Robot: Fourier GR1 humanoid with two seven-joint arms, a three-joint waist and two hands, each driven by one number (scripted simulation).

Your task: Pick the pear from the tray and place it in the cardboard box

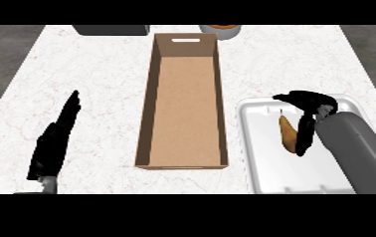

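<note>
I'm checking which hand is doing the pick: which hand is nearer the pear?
Right. The right hand is over the tray, curled beside the pear. The left hand rests far across the cardboard box.

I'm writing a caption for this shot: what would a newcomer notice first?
The long open cardboard box fills the counter's middle. To its right, the right hand curls round the pear over the white tray. The left hand rests open at the lower left, fingers up.
</note>
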